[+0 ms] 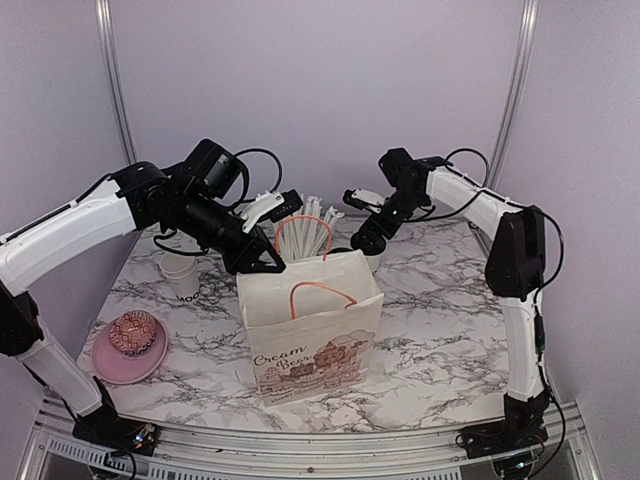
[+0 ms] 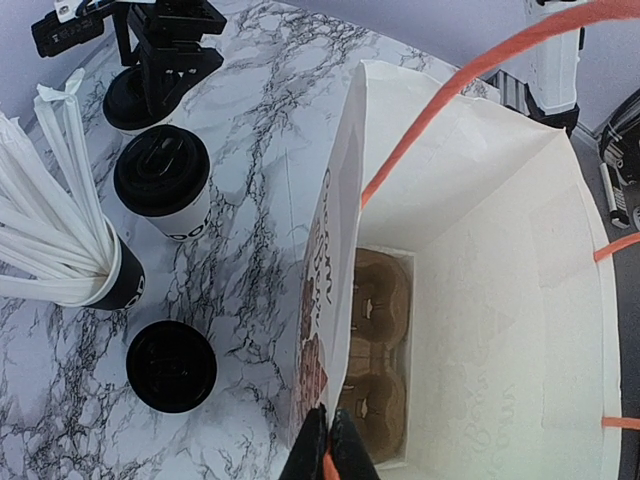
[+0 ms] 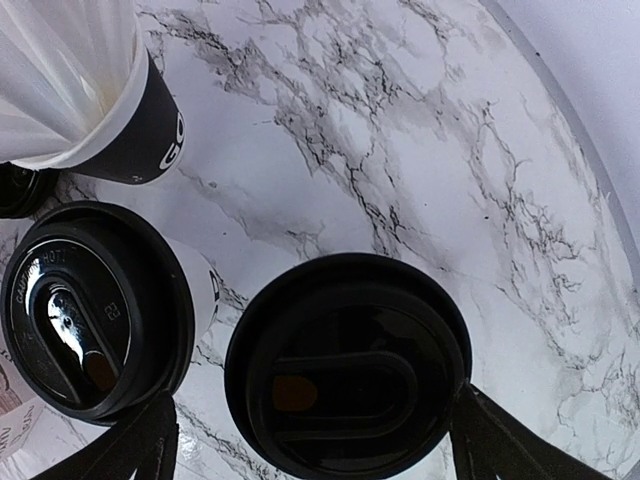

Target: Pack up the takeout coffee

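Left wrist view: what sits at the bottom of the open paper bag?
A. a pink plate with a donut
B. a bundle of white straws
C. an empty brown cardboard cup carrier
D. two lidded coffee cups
C: looking down into the paper bag, only a brown cardboard cup carrier lies on its floor, wells empty; a lidded coffee cup stands outside on the table.

White cups (image 2: 185,215), black lids (image 3: 345,365), white orange-handled bag (image 1: 310,340), grey-veined marble table (image 3: 400,130).

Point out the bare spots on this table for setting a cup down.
Open marble lies right of the bag; a narrower patch sits between bag and plate. Behind the bag it's crowded: lidded cups, straw cup, right gripper.
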You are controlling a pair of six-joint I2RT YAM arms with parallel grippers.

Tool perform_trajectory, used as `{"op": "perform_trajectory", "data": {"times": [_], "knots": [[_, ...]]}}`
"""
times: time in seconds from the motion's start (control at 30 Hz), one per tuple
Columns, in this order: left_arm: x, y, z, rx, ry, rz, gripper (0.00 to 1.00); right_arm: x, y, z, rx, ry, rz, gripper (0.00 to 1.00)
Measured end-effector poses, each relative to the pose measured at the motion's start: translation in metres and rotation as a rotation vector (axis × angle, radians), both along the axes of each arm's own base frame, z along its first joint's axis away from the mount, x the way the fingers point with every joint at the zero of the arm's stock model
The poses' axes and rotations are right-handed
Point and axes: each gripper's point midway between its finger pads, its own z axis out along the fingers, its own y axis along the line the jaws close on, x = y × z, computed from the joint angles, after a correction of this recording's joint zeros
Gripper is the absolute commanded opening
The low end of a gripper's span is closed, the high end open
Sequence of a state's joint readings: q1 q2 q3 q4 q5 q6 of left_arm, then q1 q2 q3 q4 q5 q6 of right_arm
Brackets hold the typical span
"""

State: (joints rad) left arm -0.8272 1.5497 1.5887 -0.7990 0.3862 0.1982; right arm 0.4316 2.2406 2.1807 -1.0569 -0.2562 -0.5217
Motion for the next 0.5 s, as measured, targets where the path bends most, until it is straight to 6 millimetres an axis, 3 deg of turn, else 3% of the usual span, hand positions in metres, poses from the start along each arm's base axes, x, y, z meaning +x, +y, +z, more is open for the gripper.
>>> {"op": "perform_trajectory", "data": {"times": [0.37,0.5], "knots": [[-0.0012,-0.0007,0.0003,-0.003,0.004,-0.005,0.04,0.0023,0.0011,-0.0041,0.0,0.008,-0.008,0.71],[-0.0014,-0.0009,0.0002,-0.003,0.004,-0.006,0.05,0.0027,0.0013,-0.0039,0.002,0.009,-0.011,0.69]]}}
